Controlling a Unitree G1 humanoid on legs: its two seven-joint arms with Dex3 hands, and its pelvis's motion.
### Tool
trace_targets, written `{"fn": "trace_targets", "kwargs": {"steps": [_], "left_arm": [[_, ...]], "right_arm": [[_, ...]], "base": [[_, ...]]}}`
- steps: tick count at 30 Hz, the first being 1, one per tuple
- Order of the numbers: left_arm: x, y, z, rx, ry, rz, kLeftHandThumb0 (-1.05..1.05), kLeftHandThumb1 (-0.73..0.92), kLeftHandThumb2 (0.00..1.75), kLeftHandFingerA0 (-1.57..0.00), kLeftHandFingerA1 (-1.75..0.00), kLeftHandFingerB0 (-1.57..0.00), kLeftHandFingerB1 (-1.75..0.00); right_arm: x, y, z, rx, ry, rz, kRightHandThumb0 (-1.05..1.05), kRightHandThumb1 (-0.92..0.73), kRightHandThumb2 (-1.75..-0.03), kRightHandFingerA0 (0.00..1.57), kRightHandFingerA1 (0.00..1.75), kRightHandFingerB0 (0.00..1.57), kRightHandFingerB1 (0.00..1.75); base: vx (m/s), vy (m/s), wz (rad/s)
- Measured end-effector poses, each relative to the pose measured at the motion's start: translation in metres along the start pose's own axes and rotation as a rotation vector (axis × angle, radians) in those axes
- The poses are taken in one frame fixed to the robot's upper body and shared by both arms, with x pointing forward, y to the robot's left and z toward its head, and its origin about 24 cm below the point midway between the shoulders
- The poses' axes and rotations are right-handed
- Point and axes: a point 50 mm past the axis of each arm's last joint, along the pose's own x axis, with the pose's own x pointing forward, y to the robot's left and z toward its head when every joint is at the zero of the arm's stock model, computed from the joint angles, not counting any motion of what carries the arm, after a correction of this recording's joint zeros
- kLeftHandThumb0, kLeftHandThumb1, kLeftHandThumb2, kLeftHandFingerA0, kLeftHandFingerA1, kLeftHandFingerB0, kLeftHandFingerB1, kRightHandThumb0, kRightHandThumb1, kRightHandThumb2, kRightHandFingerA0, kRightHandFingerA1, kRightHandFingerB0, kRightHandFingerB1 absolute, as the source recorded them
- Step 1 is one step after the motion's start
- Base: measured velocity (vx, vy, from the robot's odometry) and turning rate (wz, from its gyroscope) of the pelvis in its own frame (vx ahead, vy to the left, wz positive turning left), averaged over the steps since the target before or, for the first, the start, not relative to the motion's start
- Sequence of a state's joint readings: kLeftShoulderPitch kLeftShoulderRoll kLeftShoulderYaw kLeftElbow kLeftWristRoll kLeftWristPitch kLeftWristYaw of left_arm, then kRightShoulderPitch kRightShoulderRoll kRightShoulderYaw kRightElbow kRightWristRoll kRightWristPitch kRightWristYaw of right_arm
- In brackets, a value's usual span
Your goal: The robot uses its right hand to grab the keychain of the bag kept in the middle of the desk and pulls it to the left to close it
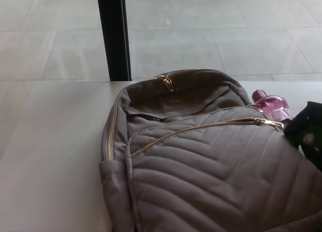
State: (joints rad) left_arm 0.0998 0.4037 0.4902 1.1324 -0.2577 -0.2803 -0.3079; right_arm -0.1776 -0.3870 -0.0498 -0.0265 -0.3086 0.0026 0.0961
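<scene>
My right hand (307, 134) sits just beside the gold zipper pull (271, 123) on the grey backpack (211, 176), mid-desk (50, 161). Open or closed, I cannot tell. I judge the grab and leftward pull remain.

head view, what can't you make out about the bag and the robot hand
- Right robot hand: head view, cut by the right edge; open or shut unclear.
- Pink bottle: lower part hidden behind the bag.
- Bag: bottom cut off by the lower edge.
- Left robot hand: out of frame.
</scene>
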Motion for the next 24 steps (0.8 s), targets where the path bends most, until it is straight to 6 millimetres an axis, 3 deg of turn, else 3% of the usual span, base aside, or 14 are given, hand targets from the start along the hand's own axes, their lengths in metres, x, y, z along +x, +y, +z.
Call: {"fn": "trace_targets", "kwargs": {"steps": [4, 5, 8, 9, 10, 15, 16, 17, 18, 19, 20, 22, 24], "left_arm": [[0.000, 0.000, 0.000, -0.001, -0.001, 0.000, -1.03, 0.71, 0.76, -0.77, -1.20, -0.60, -1.05], [0.000, 0.000, 0.000, 0.000, -0.001, 0.000, -1.02, 0.71, 0.76, -0.75, -1.20, -0.60, -1.04], [0.000, 0.000, 0.000, -0.001, 0.003, 0.001, -1.02, 0.71, 0.75, -0.75, -1.20, -0.58, -1.06], [0.000, 0.000, -0.001, -0.001, 0.003, 0.001, -1.04, 0.71, 0.75, -0.74, -1.20, -0.58, -1.07], [0.000, 0.000, -0.001, -0.001, 0.004, 0.001, -1.04, 0.73, 0.75, -0.75, -1.20, -0.58, -1.06], [0.000, 0.000, -0.001, 0.001, 0.006, 0.001, -1.04, 0.72, 0.82, -0.79, -1.19, -0.60, -1.05], [0.000, 0.000, -0.001, 0.001, 0.007, 0.001, -1.03, 0.75, 0.78, -0.79, -1.20, -0.59, -1.05], [-0.001, 0.000, -0.001, 0.002, 0.007, 0.001, -1.02, 0.75, 0.78, -0.80, -1.20, -0.58, -1.04], [-0.001, 0.000, -0.002, 0.003, 0.008, 0.001, -1.05, 0.75, 0.75, -0.77, -1.20, -0.56, -1.05], [0.000, 0.000, -0.001, 0.003, 0.007, 0.000, -1.05, 0.75, 0.75, -0.77, -1.20, -0.56, -1.05], [0.000, 0.000, -0.001, 0.003, 0.007, 0.000, -1.05, 0.75, 0.79, -0.79, -1.20, -0.62, -1.07], [-0.001, 0.001, -0.002, 0.004, 0.011, 0.001, -1.05, 0.77, 0.74, -0.75, -1.19, -0.55, -1.07], [-0.002, 0.001, -0.004, 0.007, 0.016, 0.001, -1.02, 0.78, 0.75, -0.78, -1.18, -0.58, -1.04]], "right_arm": [[0.007, -0.002, 0.008, -0.019, -0.033, 0.018, -0.10, -0.53, -1.14, 1.18, 1.42, 0.99, 1.28], [0.009, -0.002, 0.011, -0.026, -0.042, 0.027, -0.07, -0.56, -1.14, 0.86, 1.75, 0.78, 1.56], [0.013, -0.003, 0.016, -0.043, -0.059, 0.049, -0.06, -0.57, -1.12, 0.87, 1.73, 0.79, 1.54], [0.014, -0.003, 0.016, -0.046, -0.062, 0.053, -0.10, -0.53, -1.14, 1.19, 1.41, 0.98, 1.26], [0.016, -0.004, 0.019, -0.052, -0.070, 0.063, -0.09, -0.53, -1.15, 1.21, 1.43, 0.98, 1.27], [0.025, -0.001, 0.032, -0.085, -0.119, 0.106, -0.14, -0.53, -1.12, 1.16, 1.40, 0.98, 1.27], [0.026, 0.000, 0.035, -0.093, -0.128, 0.115, -0.09, -0.57, -1.10, 0.85, 1.75, 0.74, 1.59], [0.028, 0.001, 0.036, -0.097, -0.133, 0.121, -0.14, -0.52, -1.14, 1.17, 1.43, 0.97, 1.29], [0.029, 0.002, 0.038, -0.099, -0.139, 0.126, -0.15, -0.53, -1.15, 1.18, 1.43, 0.98, 1.29], [0.031, 0.002, 0.040, -0.101, -0.146, 0.129, -0.15, -0.53, -1.15, 1.18, 1.43, 0.98, 1.29], [0.032, 0.002, 0.042, -0.102, -0.150, 0.129, -0.10, -0.54, -1.18, 0.86, 1.75, 0.75, 1.60], [0.034, 0.004, 0.044, -0.107, -0.160, 0.135, -0.12, -0.58, -1.13, 0.86, 1.75, 0.74, 1.59], [0.036, 0.004, 0.047, -0.115, -0.168, 0.140, -0.10, -0.55, -1.17, 0.87, 1.75, 0.76, 1.58]], "base": [[0.00, 0.000, 0.00], [0.00, 0.000, 0.00], [0.00, 0.000, 0.00], [0.00, 0.000, 0.00], [0.00, 0.000, 0.00], [0.00, 0.000, 0.00], [0.00, 0.000, 0.00], [0.00, 0.000, 0.00], [0.00, 0.000, 0.00], [0.00, 0.000, 0.00], [0.00, 0.000, 0.00], [0.00, 0.000, 0.00], [0.00, 0.000, 0.00]]}}
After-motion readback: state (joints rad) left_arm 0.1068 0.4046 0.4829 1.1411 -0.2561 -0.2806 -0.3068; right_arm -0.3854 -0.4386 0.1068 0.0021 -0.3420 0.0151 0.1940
